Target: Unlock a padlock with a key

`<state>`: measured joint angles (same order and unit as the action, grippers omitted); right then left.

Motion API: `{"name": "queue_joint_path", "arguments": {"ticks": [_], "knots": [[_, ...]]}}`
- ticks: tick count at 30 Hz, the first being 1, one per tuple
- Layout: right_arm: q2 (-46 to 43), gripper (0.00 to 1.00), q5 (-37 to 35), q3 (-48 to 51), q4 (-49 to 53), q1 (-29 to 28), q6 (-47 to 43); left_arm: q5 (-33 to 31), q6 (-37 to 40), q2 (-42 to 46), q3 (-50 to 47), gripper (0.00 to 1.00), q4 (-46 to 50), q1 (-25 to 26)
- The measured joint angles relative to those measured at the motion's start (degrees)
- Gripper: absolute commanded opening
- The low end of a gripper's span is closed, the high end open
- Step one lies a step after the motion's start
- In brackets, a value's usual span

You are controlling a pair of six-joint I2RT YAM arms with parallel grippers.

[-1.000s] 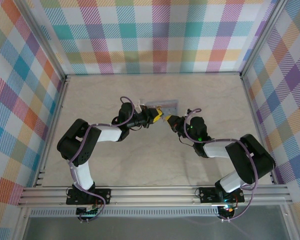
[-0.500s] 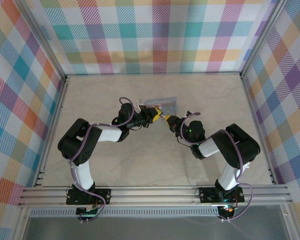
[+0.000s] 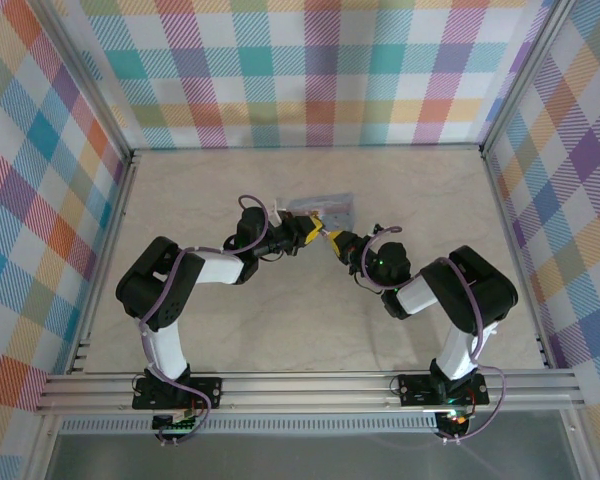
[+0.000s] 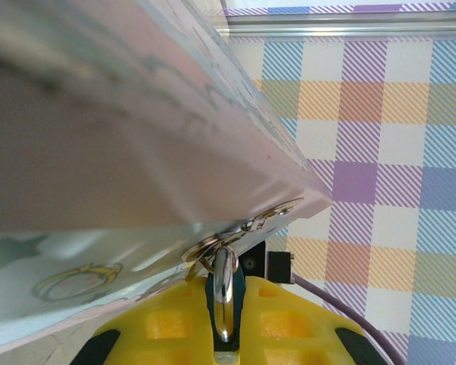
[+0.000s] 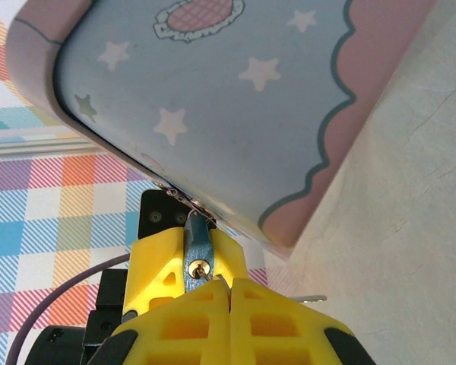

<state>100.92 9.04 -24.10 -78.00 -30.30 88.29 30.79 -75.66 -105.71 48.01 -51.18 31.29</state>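
Observation:
The small bluish padlock (image 4: 223, 308) hangs by its metal shackle from the hasp of a pale blue and pink cartoon tin (image 4: 99, 152). My left gripper (image 4: 226, 283) is shut on it, yellow fingers on both sides. In the right wrist view the padlock (image 5: 199, 251) shows its brass keyhole between those fingers. My right gripper (image 5: 229, 293) is shut on the thin metal key (image 5: 210, 277), whose tip sits at the keyhole. From above, the left gripper (image 3: 318, 229) and right gripper (image 3: 335, 240) meet tip to tip just in front of the tin (image 3: 325, 207).
The tin (image 5: 235, 99) stands on the beige table (image 5: 410, 228) near its middle. A thin metal piece (image 5: 310, 299) sticks out just right of my right fingers. Checked walls and aluminium posts (image 3: 105, 110) close in three sides.
The right arm's elbow has swung left and forward, and its gripper has edged a little toward the padlock. The left arm, padlock and tin have stayed put.

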Motion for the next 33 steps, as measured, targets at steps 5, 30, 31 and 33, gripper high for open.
{"name": "queue_joint_path", "arguments": {"ticks": [5,30,31,33], "knots": [[1.33,0.0,1.25,-0.74,-0.59,0.39,1.81,-0.28,0.02,0.0,0.0,0.0,0.07,-0.11],[-1.97,0.0,1.33,1.77,-0.44,0.66,-8.39,3.5,0.0,-0.11,0.0,0.0,-0.02,-0.37],[-2.1,0.0,1.31,1.75,-0.37,0.66,-9.01,3.52,-0.02,-0.11,0.0,0.0,-0.04,-0.37],[-2.25,0.0,1.33,1.77,-0.35,0.66,-9.97,3.63,-0.02,-0.11,0.0,0.0,-0.2,-0.37]]}}
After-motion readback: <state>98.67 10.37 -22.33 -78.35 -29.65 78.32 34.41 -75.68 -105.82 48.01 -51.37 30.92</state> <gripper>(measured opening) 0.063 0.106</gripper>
